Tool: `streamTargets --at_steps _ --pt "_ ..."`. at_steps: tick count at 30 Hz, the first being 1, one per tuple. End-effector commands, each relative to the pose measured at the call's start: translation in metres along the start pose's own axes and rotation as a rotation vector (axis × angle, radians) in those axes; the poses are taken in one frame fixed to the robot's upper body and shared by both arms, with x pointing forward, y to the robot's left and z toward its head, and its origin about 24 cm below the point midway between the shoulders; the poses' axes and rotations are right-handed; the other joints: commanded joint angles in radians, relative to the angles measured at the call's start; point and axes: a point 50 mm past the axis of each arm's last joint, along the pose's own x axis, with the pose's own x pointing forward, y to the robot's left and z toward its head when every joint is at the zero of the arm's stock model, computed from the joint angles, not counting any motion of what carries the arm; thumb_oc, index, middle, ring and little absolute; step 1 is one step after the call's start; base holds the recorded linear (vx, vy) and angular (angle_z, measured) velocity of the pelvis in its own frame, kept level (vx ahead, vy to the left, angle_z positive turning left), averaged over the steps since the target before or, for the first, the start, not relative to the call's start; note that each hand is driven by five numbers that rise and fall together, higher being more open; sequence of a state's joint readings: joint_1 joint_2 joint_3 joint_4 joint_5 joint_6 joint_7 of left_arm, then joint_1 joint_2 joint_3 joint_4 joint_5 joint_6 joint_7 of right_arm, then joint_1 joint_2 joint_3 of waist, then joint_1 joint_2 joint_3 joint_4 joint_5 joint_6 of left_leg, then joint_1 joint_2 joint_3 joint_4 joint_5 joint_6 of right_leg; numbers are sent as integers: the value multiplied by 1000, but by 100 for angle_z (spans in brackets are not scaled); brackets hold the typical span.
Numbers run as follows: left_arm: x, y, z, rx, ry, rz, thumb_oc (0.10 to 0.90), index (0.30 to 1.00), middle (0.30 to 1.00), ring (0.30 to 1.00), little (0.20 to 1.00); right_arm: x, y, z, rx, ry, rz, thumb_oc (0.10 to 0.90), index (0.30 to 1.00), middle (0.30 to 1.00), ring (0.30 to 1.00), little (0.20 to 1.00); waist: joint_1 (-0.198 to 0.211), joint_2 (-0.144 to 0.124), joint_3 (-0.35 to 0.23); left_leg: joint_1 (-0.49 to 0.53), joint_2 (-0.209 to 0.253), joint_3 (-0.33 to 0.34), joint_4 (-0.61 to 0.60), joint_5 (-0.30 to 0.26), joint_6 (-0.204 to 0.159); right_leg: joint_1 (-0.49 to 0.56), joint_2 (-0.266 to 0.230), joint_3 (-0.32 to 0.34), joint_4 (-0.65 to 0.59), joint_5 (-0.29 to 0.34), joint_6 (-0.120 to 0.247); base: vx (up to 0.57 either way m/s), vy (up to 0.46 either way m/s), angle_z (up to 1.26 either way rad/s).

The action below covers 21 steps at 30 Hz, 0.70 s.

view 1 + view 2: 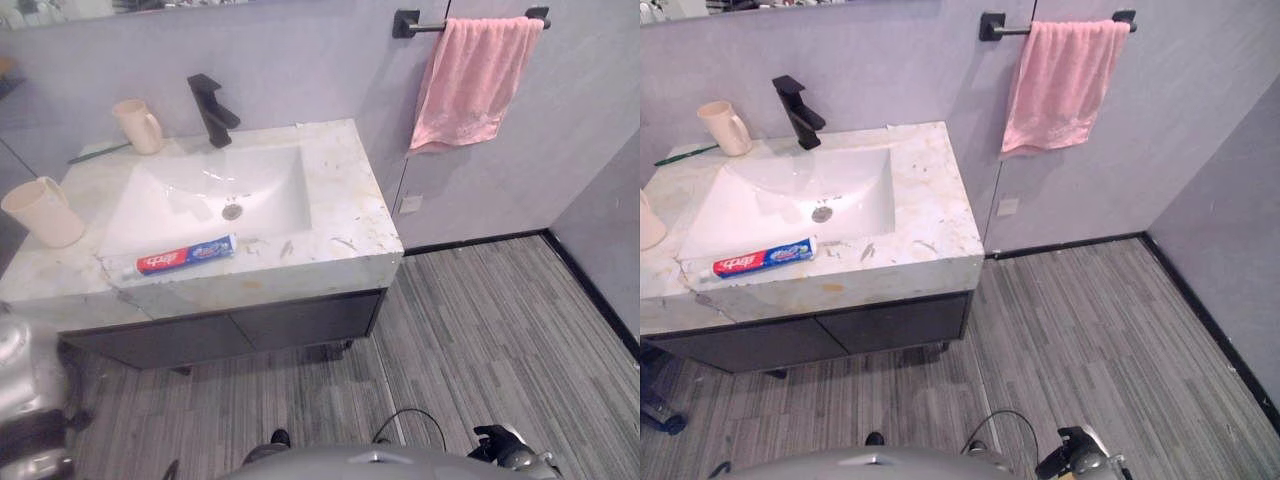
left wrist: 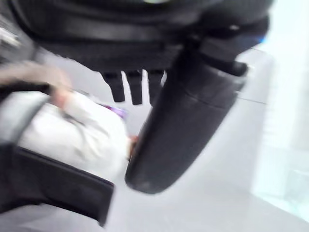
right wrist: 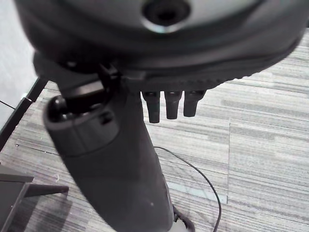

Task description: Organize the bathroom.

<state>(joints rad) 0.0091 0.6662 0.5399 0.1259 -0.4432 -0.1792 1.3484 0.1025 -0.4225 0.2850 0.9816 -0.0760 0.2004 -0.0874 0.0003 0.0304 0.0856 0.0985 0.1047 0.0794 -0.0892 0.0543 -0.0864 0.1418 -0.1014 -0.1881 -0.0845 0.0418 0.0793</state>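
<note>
Little looks tidied yet. The toothpaste tube point(image 1: 186, 254) lies loose along the desk's point(image 1: 340, 215) front edge, just before the basin. One cup point(image 1: 41, 211) stands at the left edge, another cup point(image 1: 139, 125) at the back left by the faucet point(image 1: 211, 109) (a toothbrush point(image 1: 685, 154) lies beside it). The pink towel point(image 1: 472, 80) hangs bunched on its bar. The right hand point(image 3: 166, 104) hangs low and the left hand point(image 2: 135, 87) is raised, both with relaxed fingers, holding nothing.

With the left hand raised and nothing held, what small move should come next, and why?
Probably move the left hand toward the red-and-blue toothpaste tube. It lies loose on the front rim of the white marble counter, while the two cream cups stand upright. The right hand hangs low over the grey striped floor, farther off. Both hands look open.
</note>
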Motion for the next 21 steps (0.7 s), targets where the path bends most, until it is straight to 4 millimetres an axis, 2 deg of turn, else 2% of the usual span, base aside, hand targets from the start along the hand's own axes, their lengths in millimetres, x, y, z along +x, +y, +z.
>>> streamTargets --at_steps 1,5,7,8,9,10,12,14,17,19,20,21 --pt "13 -20 56 33 -362 -46 800 900 900 900 900 2 -2 9 -105 -25 -16 800 900 900 900 900 4 -25 -35 -1 68 27 45 1 -15 -56 -56 11 10 12 7 0 0 0" --pt "-5 -53 88 292 -600 -478 800 900 900 900 900 2 1 12 -126 -23 0 800 900 900 900 900 2 -21 -46 9 68 36 40 -5 -13 -47 -56 10 7 8 9 30 -15 0" --pt "-7 -61 94 368 -649 -563 800 900 900 900 900 2 -1 13 -131 -19 2 800 900 900 900 900 1 -19 -48 9 68 39 43 -6 -13 -47 -55 13 7 8 9 0 0 0" --pt "-11 -73 105 435 -698 -681 800 900 900 900 900 3 -5 13 -135 -15 2 800 900 900 900 900 -2 -12 -48 6 68 45 49 -7 -13 -50 -56 17 11 9 12 0 0 0" --pt "-12 -76 108 464 -711 -706 800 900 900 900 900 3 -6 13 -136 -13 4 800 900 900 900 900 -3 -11 -47 6 68 47 51 -8 -13 -51 -56 18 12 9 12 0 0 0" --pt "-12 -91 119 585 -749 -823 800 900 900 900 900 4 -10 12 -145 -6 6 800 900 900 900 900 -7 -2 -45 5 69 52 56 -2 -15 -52 -54 24 12 11 12 -3 21 -4" --pt "-12 -94 121 629 -756 -857 800 900 900 900 900 4 -12 12 -150 -3 7 800 900 900 900 900 -9 3 -46 5 69 54 57 1 -16 -52 -54 25 12 11 13 0 29 -5" --pt "-3 -110 140 837 -813 -937 800 900 900 900 900 5 -16 11 -182 11 16 800 900 900 900 900 -21 17 -47 7 67 68 57 10 -17 -51 -51 38 8 13 18 6 46 -8" --pt "10 -125 162 960 -870 -919 800 900 900 900 900 5 -17 13 -230 21 33 800 900 900 900 900 -41 30 -52 11 67 83 54 16 -17 -55 -48 52 7 17 23 12 27 -15" --pt "14 -131 169 990 -882 -916 800 900 900 900 900 5 -16 13 -248 25 41 800 900 900 900 900 -48 34 -54 12 67 89 53 18 -16 -57 -47 57 6 19 24 7 16 -4" --pt "19 -136 174 1089 -898 -936 800 900 900 900 900 5 -16 12 -269 38 50 800 900 900 900 900 -55 41 -56 13 66 95 53 17 -15 -58 -46 63 6 20 26 4 19 -6" --pt "20 -138 176 1111 -901 -940 800 900 900 900 900 5 -16 11 -276 41 52 800 900 900 900 900 -58 43 -56 13 66 97 53 18 -15 -58 -45 66 6 20 27 5 20 -8"
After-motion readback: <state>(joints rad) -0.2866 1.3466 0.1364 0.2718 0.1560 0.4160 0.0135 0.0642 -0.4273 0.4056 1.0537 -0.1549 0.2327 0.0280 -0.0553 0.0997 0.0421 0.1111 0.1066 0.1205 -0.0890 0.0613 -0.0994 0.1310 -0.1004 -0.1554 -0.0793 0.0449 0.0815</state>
